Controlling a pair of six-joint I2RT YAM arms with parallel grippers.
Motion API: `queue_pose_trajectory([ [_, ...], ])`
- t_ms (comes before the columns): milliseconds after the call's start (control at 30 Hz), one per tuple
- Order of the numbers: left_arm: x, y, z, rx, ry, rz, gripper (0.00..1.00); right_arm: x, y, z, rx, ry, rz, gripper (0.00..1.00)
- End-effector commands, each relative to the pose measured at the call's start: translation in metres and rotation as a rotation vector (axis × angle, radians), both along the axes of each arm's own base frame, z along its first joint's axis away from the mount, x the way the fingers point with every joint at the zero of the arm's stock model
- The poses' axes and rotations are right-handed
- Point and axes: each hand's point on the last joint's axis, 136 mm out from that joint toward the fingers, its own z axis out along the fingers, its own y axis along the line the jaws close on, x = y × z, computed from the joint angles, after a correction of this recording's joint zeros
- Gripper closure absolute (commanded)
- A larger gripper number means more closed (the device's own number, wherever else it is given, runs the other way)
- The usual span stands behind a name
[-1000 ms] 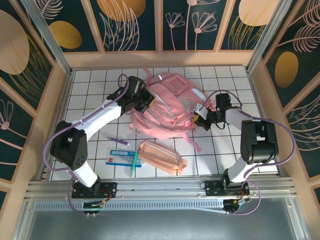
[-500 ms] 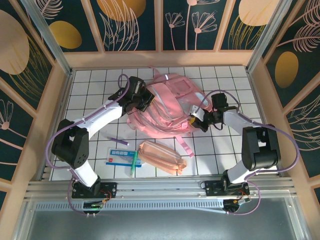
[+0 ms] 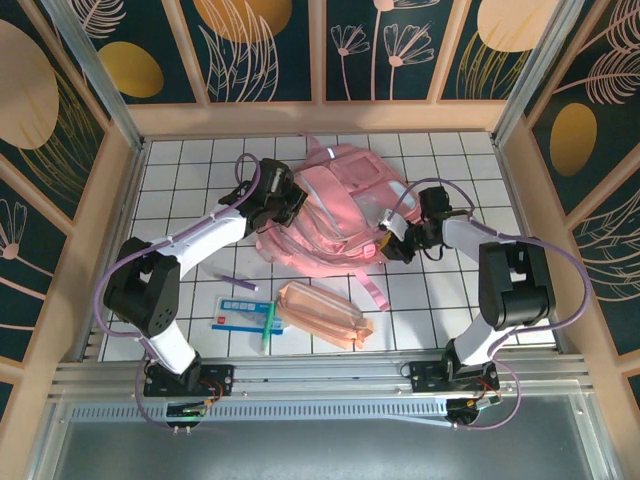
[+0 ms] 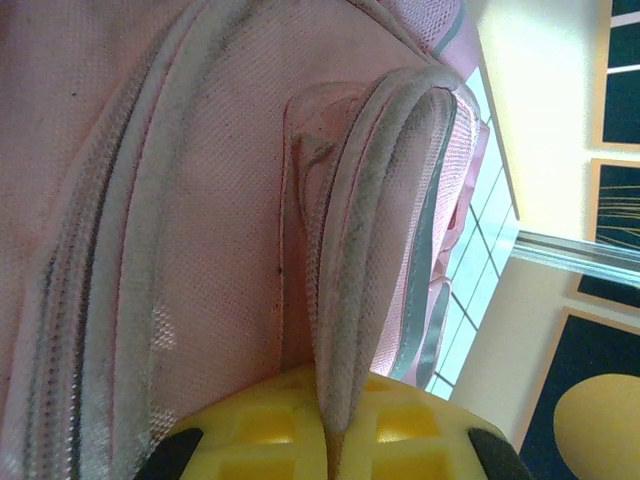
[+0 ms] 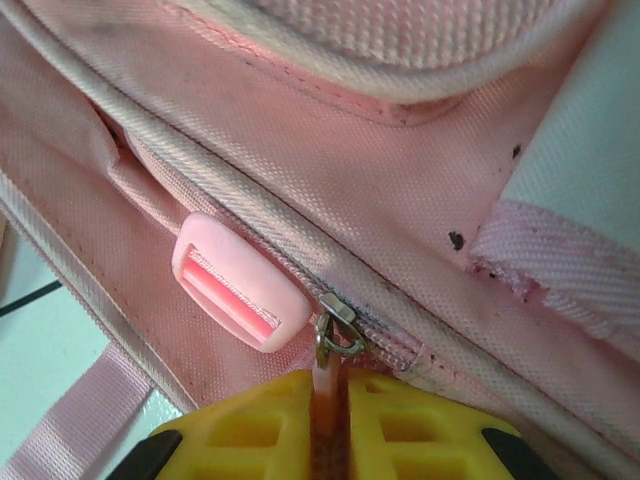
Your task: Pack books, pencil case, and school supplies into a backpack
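Note:
The glossy pink backpack (image 3: 335,210) lies at the middle back of the tiled table. My left gripper (image 3: 289,206) is at its left side, shut on the piped edge of a backpack pocket that runs between the yellow fingers (image 4: 250,425). My right gripper (image 3: 389,240) is at the backpack's right lower edge, slightly open around the pink tab of the zipper pull (image 5: 337,338). The peach-pink pencil case (image 3: 322,313) lies near the front. Left of it sit the white-and-blue packet (image 3: 238,312) and the green pen (image 3: 268,327). The navy booklet is out of view.
A thin purple pen (image 3: 238,283) lies left of the pencil case. A pink strap buckle (image 5: 238,295) sits beside the zipper. A loose strap (image 3: 372,290) trails toward the front. Wooden walls enclose the table on three sides.
The right gripper has moved only slightly with the zipper tab. The backpack has shifted and flattened slightly. The left gripper has barely moved.

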Motion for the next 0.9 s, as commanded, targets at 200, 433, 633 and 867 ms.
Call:
queue_pose_trajectory([
  [200,0.02,-0.005,0.026,-0.09,-0.103,0.042,1.0,0.014,0.003,0.01,0.123,0.039,-0.056,0.7],
  [433,0.02,-0.006,0.025,-0.096,-0.1,0.042,1.0,0.026,-0.004,0.006,0.085,0.009,-0.113,1.0],
  [633,0.02,-0.005,0.025,-0.095,-0.101,0.05,1.0,0.037,-0.007,0.034,0.154,-0.074,-0.184,1.0],
  [867,0.023,-0.005,0.025,-0.114,-0.105,0.068,1.0,0.017,0.034,0.084,0.353,0.007,-0.284,1.0],
])
